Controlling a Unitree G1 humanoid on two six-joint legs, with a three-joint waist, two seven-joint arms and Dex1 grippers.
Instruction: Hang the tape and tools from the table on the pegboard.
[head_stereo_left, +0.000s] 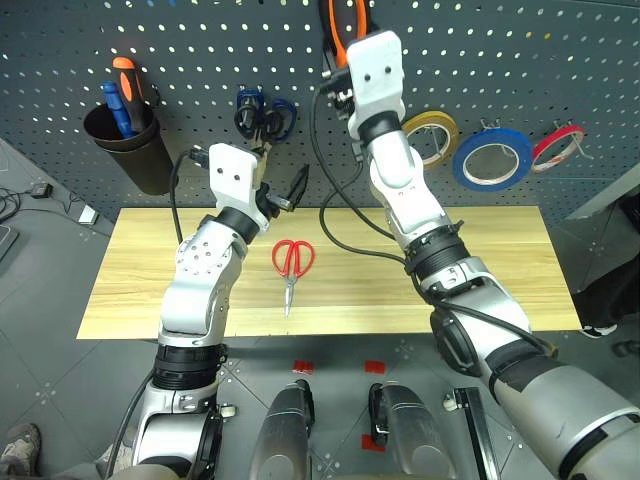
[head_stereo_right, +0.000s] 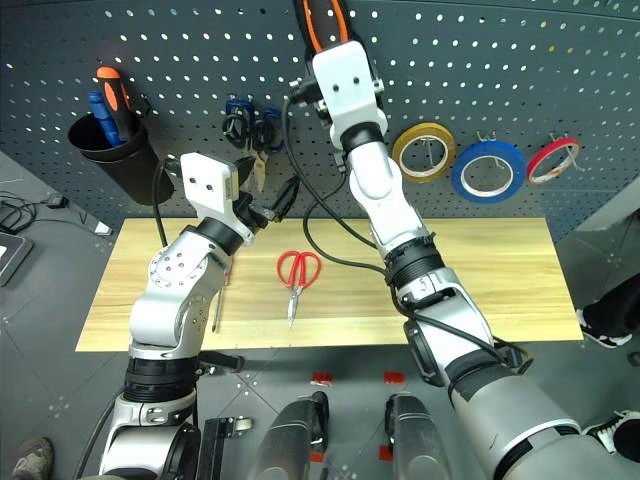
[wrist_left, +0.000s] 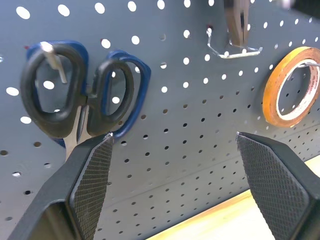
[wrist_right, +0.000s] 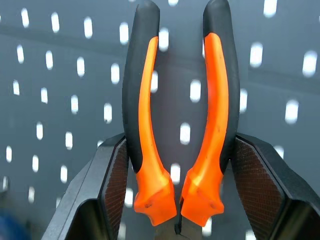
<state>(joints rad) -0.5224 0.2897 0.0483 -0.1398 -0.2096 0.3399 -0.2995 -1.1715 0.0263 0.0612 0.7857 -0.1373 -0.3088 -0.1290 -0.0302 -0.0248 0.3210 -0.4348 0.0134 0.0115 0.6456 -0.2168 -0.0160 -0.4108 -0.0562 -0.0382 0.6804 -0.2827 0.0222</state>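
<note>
— On the table (head_stereo_left: 480, 270), what's left?
— Red scissors (head_stereo_left: 292, 260); blue tape (head_stereo_left: 492, 159) hangs on the pegboard (head_stereo_left: 200, 50).
— Left wrist?
— My left gripper (wrist_left: 172, 165) gapes empty before blue scissors (wrist_left: 82, 92).
— Right wrist?
— My right gripper (wrist_right: 177, 182) clamps the pliers (wrist_right: 177, 115).

Workshop, perforated tool pegboard (head_stereo_left: 560, 60), hung tape rolls, wooden workbench (head_stereo_left: 500, 270)

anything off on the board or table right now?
Nothing damaged or spilled. Red-handled scissors and a slim screwdriver lie on the table, not yet hung. Right gripper holds the pliers handles-up against the pegboard.
</note>
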